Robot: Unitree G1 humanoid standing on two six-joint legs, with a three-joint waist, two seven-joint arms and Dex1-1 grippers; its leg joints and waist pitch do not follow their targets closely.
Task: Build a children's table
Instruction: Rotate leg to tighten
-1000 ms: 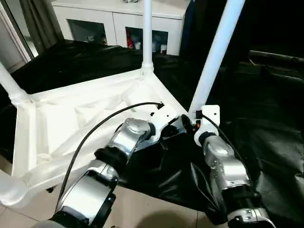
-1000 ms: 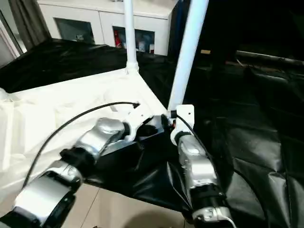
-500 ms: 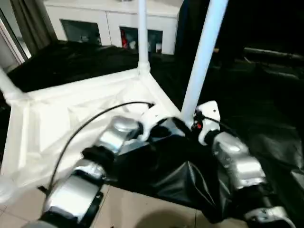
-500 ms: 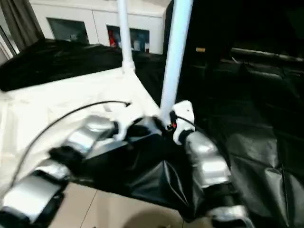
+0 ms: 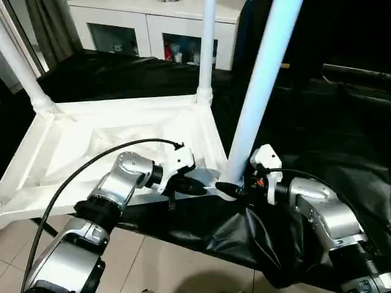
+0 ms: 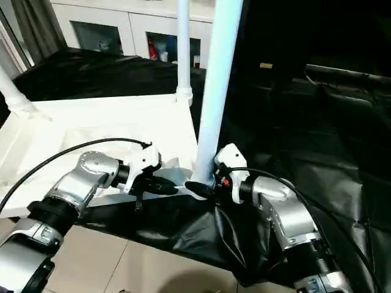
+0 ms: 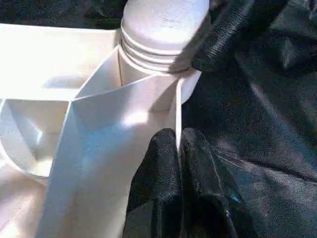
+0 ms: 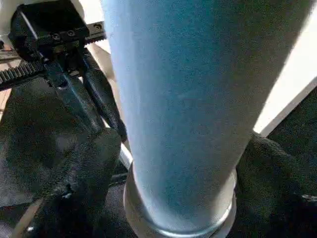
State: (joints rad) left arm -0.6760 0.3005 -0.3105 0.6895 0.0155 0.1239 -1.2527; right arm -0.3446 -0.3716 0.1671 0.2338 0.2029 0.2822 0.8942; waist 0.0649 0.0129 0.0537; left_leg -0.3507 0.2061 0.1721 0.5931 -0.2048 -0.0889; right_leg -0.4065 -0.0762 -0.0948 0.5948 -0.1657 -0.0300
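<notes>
The children's table [image 5: 91,146] lies upside down on the black cloth, white and ribbed side up. Three legs stand in its corner sockets: a near one [image 5: 263,91], a back one [image 5: 206,55] and a far left one [image 5: 24,73]. My left gripper [image 7: 179,136] is shut on the thin rim of the top, just beside the near leg's socket [image 7: 158,54]. My right gripper [image 8: 178,168] comes in from the right, open. Its fingers [image 8: 79,183] stand on either side of the near leg's base [image 8: 173,99], close against it.
A black-draped table [image 5: 342,140] carries everything, its cloth bunched below my grippers. A white cabinet with glass doors [image 5: 153,30] stands behind. Tiled floor [image 5: 171,268] shows at the front, and the left arm's black cable [image 5: 79,177] loops over the top.
The table top has turned and shifted. My right arm has swung from the near side round to the right of the leg's base. The left gripper stays on the rim.
</notes>
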